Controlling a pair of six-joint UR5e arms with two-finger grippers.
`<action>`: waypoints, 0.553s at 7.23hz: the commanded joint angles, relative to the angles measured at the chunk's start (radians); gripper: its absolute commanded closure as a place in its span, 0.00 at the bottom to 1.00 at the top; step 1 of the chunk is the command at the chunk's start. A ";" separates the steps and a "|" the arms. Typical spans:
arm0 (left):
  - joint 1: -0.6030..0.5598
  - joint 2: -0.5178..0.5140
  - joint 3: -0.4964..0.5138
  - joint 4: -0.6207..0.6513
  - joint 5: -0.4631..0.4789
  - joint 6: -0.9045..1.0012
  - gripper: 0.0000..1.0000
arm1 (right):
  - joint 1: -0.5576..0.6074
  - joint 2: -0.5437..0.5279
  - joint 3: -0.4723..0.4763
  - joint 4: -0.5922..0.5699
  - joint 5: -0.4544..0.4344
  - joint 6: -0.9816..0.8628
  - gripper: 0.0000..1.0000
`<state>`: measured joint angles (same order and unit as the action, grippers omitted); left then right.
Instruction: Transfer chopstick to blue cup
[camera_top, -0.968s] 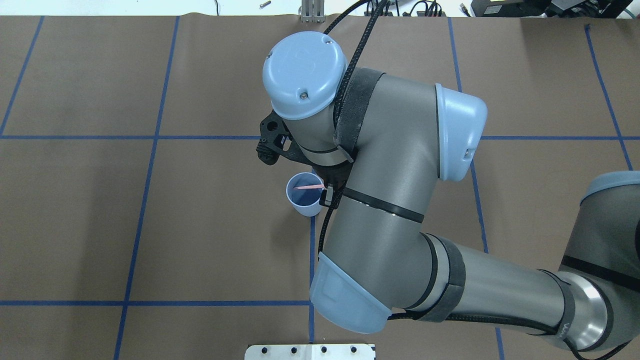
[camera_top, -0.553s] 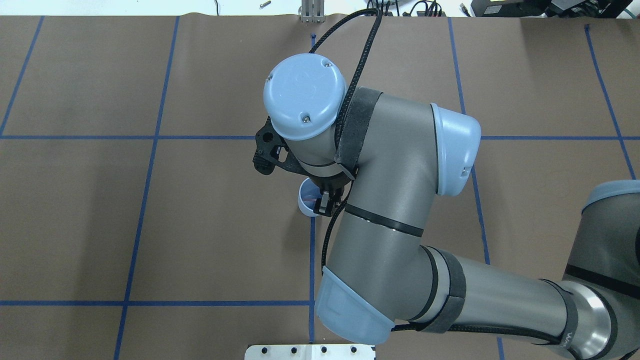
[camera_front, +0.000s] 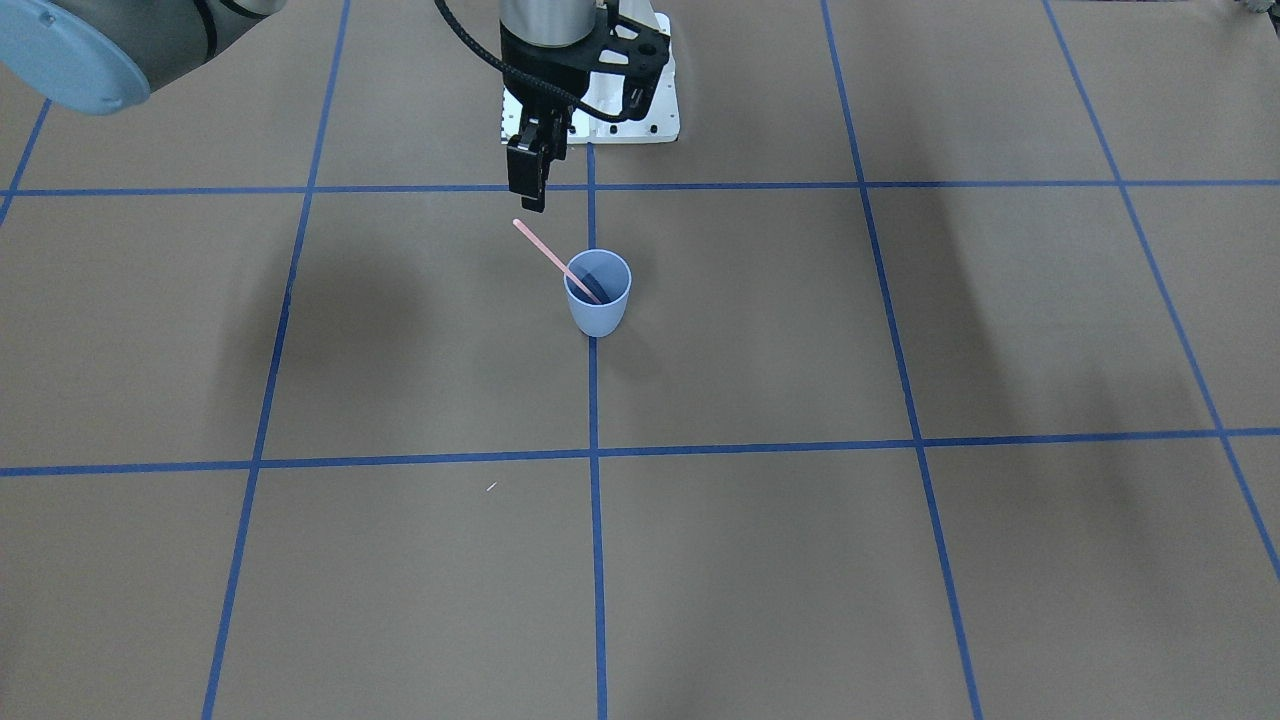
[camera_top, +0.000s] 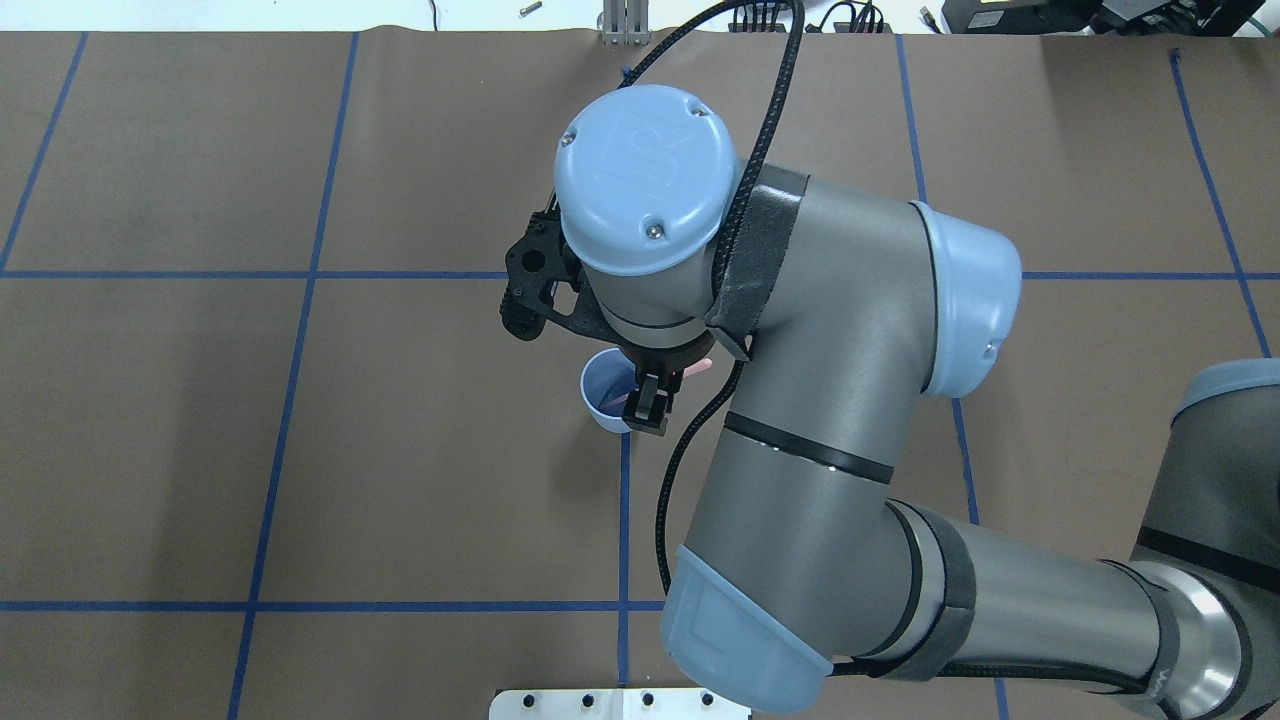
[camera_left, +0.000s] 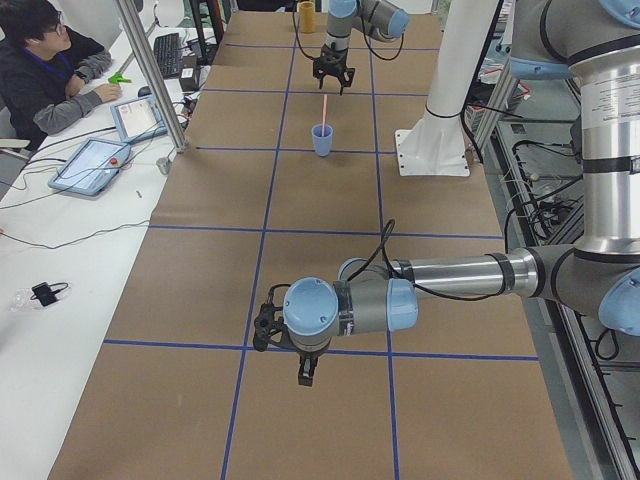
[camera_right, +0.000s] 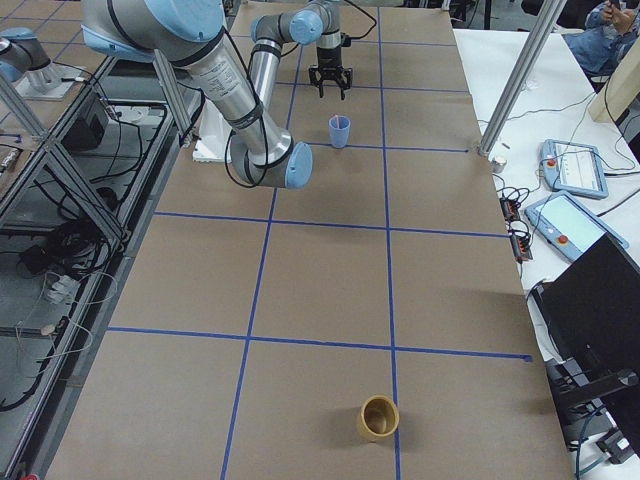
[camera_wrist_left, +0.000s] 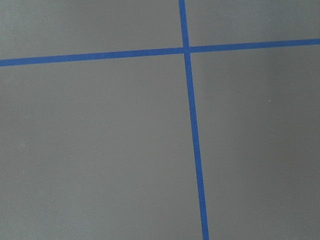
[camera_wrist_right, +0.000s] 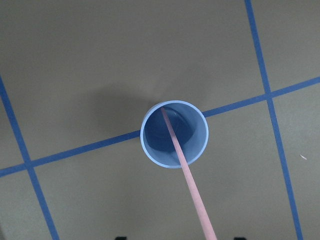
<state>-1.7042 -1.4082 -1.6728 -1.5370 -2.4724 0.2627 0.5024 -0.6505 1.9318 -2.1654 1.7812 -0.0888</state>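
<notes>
The blue cup stands upright on a blue tape line in mid-table. The pale pink chopstick leans in it, its lower end inside and its upper end sticking out toward the robot. My right gripper hangs above the stick's upper end, open and apart from it. In the right wrist view the chopstick runs from the cup down between the two spread fingertips. In the overhead view the right gripper half covers the cup. My left gripper is far from the cup; I cannot tell whether it is open or shut.
A tan cup stands near the table's right end. A white mounting plate lies by the robot's base. Blue tape lines grid the brown table. An operator sits at a side table.
The right gripper has opened over the cup. The chopstick, earlier lying across the cup's mouth at the fingers, now leans in the cup free of them.
</notes>
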 joint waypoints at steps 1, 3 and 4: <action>0.000 0.000 -0.002 -0.003 0.000 0.001 0.01 | 0.060 -0.023 0.019 0.088 0.001 0.079 0.08; 0.000 0.000 -0.005 -0.009 -0.002 0.001 0.01 | 0.201 -0.124 0.012 0.255 0.013 0.104 0.01; 0.000 0.000 -0.005 -0.008 0.000 0.000 0.01 | 0.316 -0.205 -0.019 0.348 0.144 0.098 0.01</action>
<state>-1.7042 -1.4082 -1.6773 -1.5444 -2.4735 0.2632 0.6912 -0.7676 1.9396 -1.9276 1.8186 0.0093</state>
